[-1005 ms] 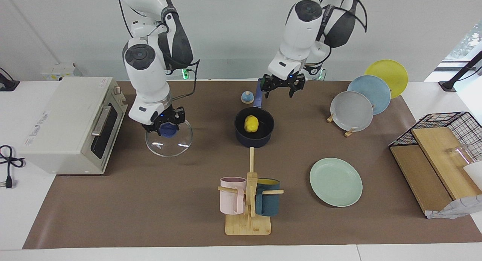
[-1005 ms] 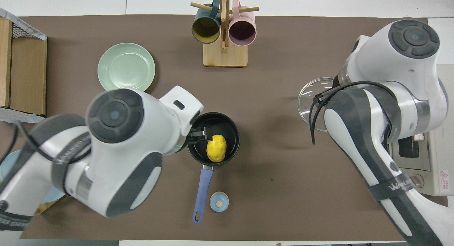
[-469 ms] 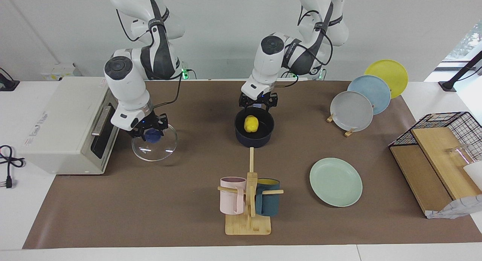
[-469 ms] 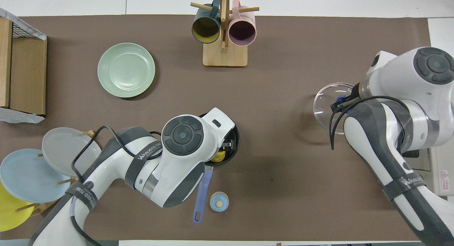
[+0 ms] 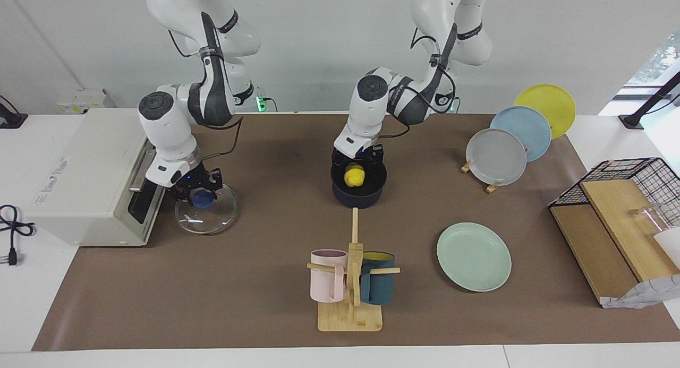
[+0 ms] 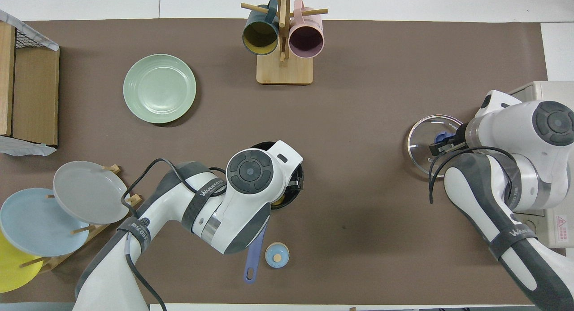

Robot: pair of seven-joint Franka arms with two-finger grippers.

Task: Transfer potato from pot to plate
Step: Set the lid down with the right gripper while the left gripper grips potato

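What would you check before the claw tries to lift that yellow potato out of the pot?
1. Potato lies inside the pot: ok.
2. Left claw is low over the potato: ok.
3. Left claw is closed on the potato: no.
4. Lid is off the pot, held at its knob by the right claw near the oven: ok.
5. Green plate lies flat with nothing on it: ok.

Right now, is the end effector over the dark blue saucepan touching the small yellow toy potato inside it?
Cannot tell. In the facing view the left end effector sits right at the potato, showing neither gap nor contact; overhead, the arm covers both.
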